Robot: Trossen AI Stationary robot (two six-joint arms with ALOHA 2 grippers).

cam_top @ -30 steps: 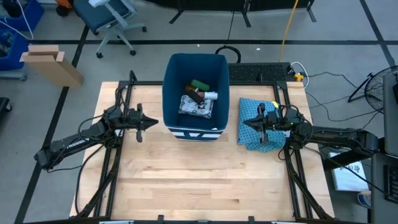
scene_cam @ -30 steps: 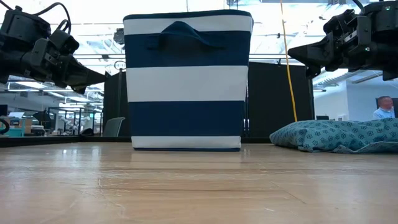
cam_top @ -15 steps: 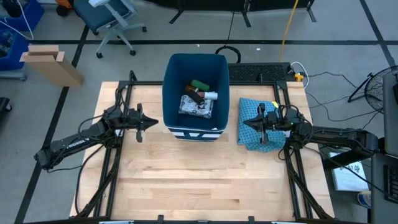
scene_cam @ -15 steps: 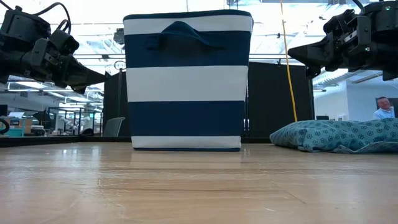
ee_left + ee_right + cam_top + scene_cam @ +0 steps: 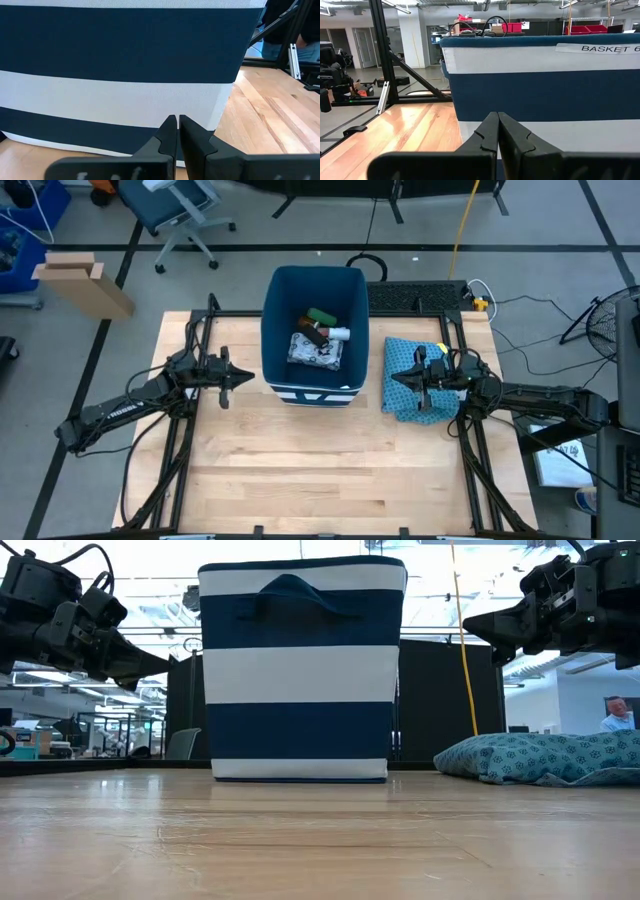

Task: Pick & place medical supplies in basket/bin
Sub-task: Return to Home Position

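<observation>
Medical supplies are all sitting inside the bin (image 5: 268,330), upper centre of the high view: white packet (image 5: 315,352) lying on the bin floor, green oblong (image 5: 321,316), a brownish bottle (image 5: 312,332) and a white tube (image 5: 338,333) lying behind it. No loose supplies are showing on the worktop (image 5: 320,470).

The left gripper (image 5: 248,377) is hanging left of the bin, fingers pressed together on nothing and tip pointing at the bin's striped wall. The right gripper (image 5: 392,380) is hanging right of the bin above the blue patterned cloth (image 5: 405,350), fingers likewise together and empty. The low view is showing both grippers raised well off the worktop.

Judging the job as done, with the arms just parking.

Risks:
- The left tip is sitting near the soft bin wall; a pull-back that is swinging inward would be shoving or tipping the bin.
- The right arm is passing over the cloth; a dip while retracting would be snagging and dragging it, possibly into the bin's side.

Room:
- The lower half of the high view is showing bare wood, wide open for both arms.
- Black frame rails are running down the left and right edges of the worktop, narrowing sideways moves.
- Bin and cloth are lying just beside each other, leaving little gap there.
</observation>
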